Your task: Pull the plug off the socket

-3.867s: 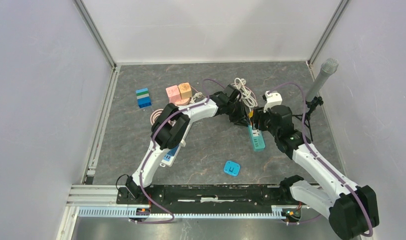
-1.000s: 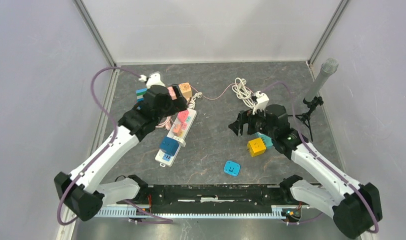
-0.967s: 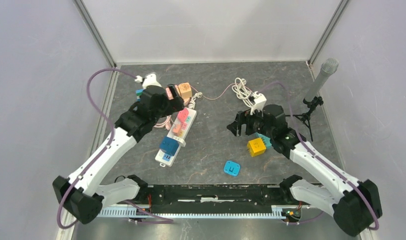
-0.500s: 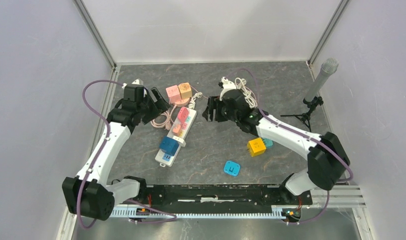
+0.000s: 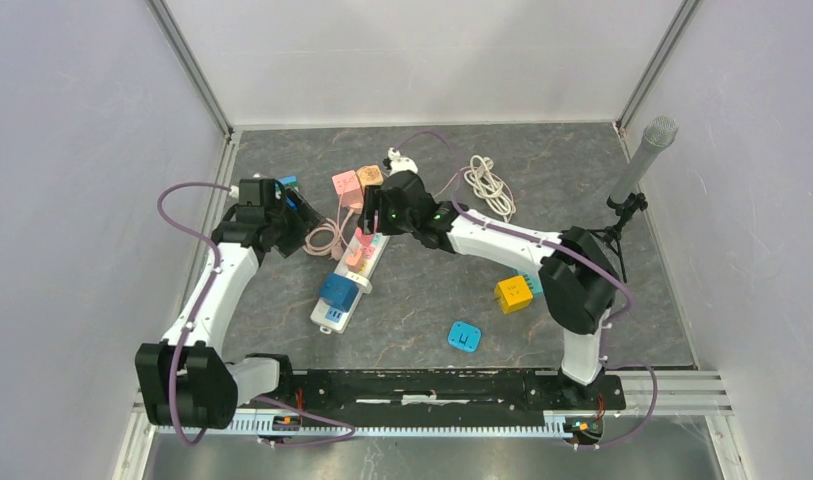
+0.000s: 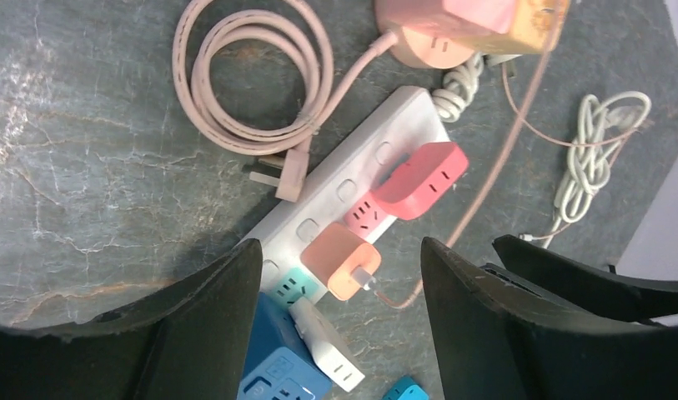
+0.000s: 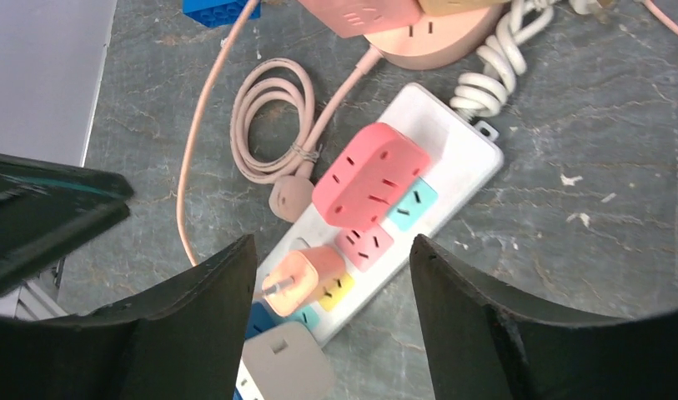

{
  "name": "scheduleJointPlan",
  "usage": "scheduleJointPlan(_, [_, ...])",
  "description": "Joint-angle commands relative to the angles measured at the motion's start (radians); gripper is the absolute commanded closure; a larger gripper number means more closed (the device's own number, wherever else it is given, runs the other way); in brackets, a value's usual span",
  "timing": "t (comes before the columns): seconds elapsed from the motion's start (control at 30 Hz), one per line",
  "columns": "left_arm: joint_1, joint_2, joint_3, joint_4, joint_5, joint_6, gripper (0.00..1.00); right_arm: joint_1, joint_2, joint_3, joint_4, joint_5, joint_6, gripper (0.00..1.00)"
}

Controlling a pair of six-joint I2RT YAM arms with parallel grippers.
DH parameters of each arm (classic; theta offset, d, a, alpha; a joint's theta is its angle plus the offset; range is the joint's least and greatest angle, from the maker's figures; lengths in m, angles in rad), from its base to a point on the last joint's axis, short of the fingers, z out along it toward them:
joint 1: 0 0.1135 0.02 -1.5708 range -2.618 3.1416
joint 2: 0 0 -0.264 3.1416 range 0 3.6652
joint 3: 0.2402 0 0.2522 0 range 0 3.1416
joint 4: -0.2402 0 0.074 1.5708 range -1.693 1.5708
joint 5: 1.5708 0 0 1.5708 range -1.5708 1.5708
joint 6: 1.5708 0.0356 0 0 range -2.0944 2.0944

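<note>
the grey table [image 5: 582, 200] carries a white power strip [image 5: 375, 258], which lies slanted near the middle. in the top view the far end of the strip is covered by the right gripper [image 5: 374, 222], so i cannot tell whether its fingers touch the strip. in both wrist views the near end of the strip is cut off behind the dark fingers.

the right gripper hangs over the far half of the strip. its jaws are moderately apart and nothing is between them. the left gripper [image 5: 304, 215] is to the left of the strip and apart from it. its jaws are also moderately apart and hold nothing.

a coiled pink cable [image 6: 243, 75] lies just to the left of the strip, and its plug end rests against the strip's edge. a blue cube [image 5: 338, 291] sits on the near part of the strip and is only partly seen in the left wrist view. a red adapter [image 7: 370, 175] is plugged into the far part. the orange plug [image 6: 342, 260] sits in a socket of the strip between the red adapter and the blue cube, and a thin pink wire leaves it.
</note>
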Motion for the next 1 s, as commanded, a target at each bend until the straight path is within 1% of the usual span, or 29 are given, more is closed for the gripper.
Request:
scheduleJointPlan(0.0, [0.005, 0.037, -0.067, 0.063, -0.009, -0.074, 0.25, 0.041, 0.077, 0.151, -0.071, 0.1, 0.012, 0.27])
scheduleJointPlan(0.07, [0.004, 0.064, -0.086, 0.088, 0.003, -0.078, 0.26, 0.048, 0.125, 0.198, -0.102, 0.129, 0.009, 0.26])
scheduleJointPlan(0.2, [0.004, 0.131, -0.074, 0.086, 0.021, -0.054, 0.27, 0.05, 0.206, 0.295, -0.16, 0.163, -0.005, 0.26])
scheduleJointPlan(0.43, [0.004, 0.214, -0.085, 0.112, 0.09, -0.013, 0.27, 0.05, 0.269, 0.329, -0.185, 0.226, -0.019, 0.28])
scheduleJointPlan(0.5, [0.004, 0.245, -0.094, 0.119, 0.132, -0.004, 0.29, 0.05, 0.289, 0.344, -0.189, 0.236, -0.025, 0.28])
scheduleJointPlan(0.57, [0.001, 0.27, -0.108, 0.116, 0.17, 0.003, 0.33, 0.047, 0.301, 0.353, -0.201, 0.229, -0.024, 0.29])
scheduleJointPlan(0.73, [-0.008, 0.274, -0.171, 0.133, 0.178, 0.0, 0.35, 0.037, 0.246, 0.266, -0.162, 0.202, -0.002, 0.35])
scheduleJointPlan(0.87, [-0.017, 0.287, -0.2, 0.16, 0.224, -0.003, 0.35, 0.027, 0.21, 0.215, -0.158, 0.185, 0.011, 0.43])
scheduleJointPlan(0.97, [-0.03, 0.304, -0.205, 0.16, 0.26, -0.004, 0.35, 0.025, 0.179, 0.165, -0.145, 0.181, 0.015, 0.45])
